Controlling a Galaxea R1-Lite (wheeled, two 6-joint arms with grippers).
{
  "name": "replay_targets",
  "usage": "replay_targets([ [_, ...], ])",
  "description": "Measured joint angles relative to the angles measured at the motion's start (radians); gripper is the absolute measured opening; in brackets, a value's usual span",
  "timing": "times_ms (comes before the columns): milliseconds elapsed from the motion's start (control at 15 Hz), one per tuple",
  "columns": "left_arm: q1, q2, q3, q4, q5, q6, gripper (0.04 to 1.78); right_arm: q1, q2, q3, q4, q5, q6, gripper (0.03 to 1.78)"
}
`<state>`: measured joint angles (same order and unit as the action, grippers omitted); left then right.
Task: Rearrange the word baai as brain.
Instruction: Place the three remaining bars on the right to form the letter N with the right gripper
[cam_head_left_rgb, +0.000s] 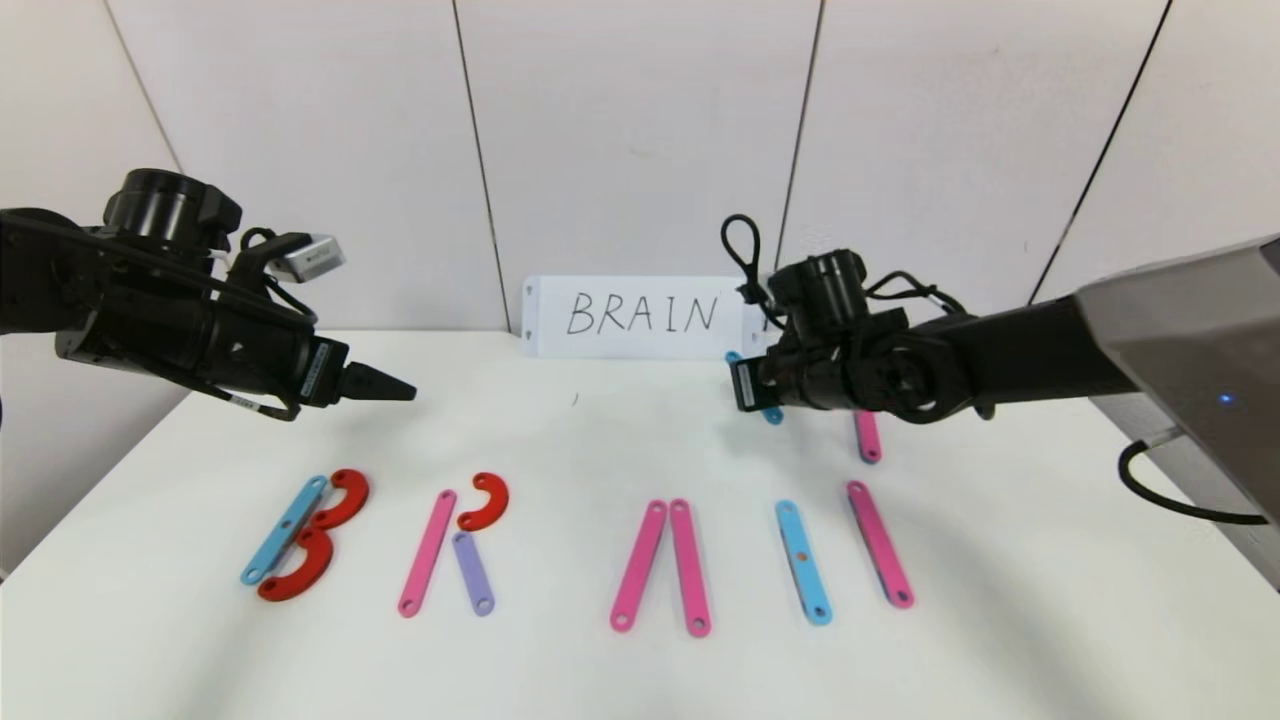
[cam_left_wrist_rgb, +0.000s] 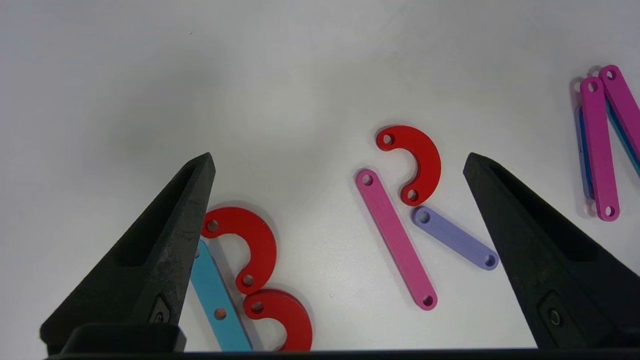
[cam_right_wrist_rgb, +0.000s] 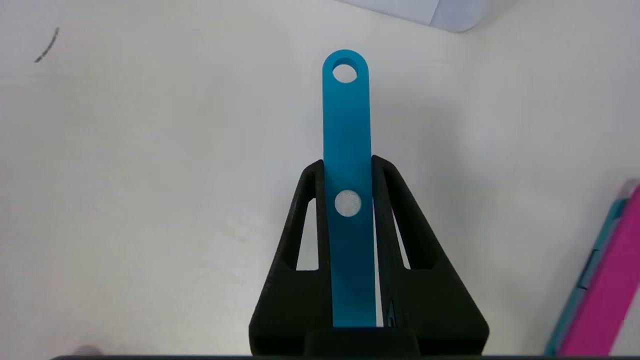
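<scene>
Gripping a blue strip (cam_right_wrist_rgb: 347, 150) edgewise between narrow jaws, the right gripper (cam_right_wrist_rgb: 347, 167) hangs over the far right of the bench (cam_head_left_rgb: 600, 440), just in front of the card (cam_head_left_rgb: 640, 315) that reads BRAIN. The strip juts out past the jaw tips, its end hole clear of them. In the head view only its two ends peek out from behind the wrist.

The left gripper (cam_left_wrist_rgb: 337, 165) hovers above the bench's left side with jaws wide and nothing between them.

The word lies flat in a row along the near bench. At left, B (cam_head_left_rgb: 305, 535) is a blue strip with two red curves. Next, R (cam_head_left_rgb: 455, 550) has a pink strip, a red curve and a short purple leg. In the middle, two pink strips meet at their far ends as an A (cam_head_left_rgb: 660, 565) without a crossbar. A blue strip (cam_head_left_rgb: 803, 560) follows, then a pink strip (cam_head_left_rgb: 880, 543). A long pink strip (cam_head_left_rgb: 868, 437) lies farther back, partly hidden under the right arm.
</scene>
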<state>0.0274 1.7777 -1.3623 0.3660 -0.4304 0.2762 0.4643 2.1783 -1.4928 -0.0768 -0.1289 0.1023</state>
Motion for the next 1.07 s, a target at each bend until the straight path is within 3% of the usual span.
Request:
replay_targets([
  [200,-0.001,0.000,0.000,0.000,-0.001,0.000,1.74,-0.011,-0.091,0.074,0.001,0.020,-0.045,0.28],
  [533,-0.002,-0.002,0.000,0.001,-0.001,0.000,1.74,-0.089,-0.264,0.257,-0.003,0.153,-0.116,0.28],
  [1067,-0.001,-0.006,0.001,0.001,-0.001,0.000,1.74,-0.292,-0.480,0.613,-0.022,0.362,-0.288,0.28],
])
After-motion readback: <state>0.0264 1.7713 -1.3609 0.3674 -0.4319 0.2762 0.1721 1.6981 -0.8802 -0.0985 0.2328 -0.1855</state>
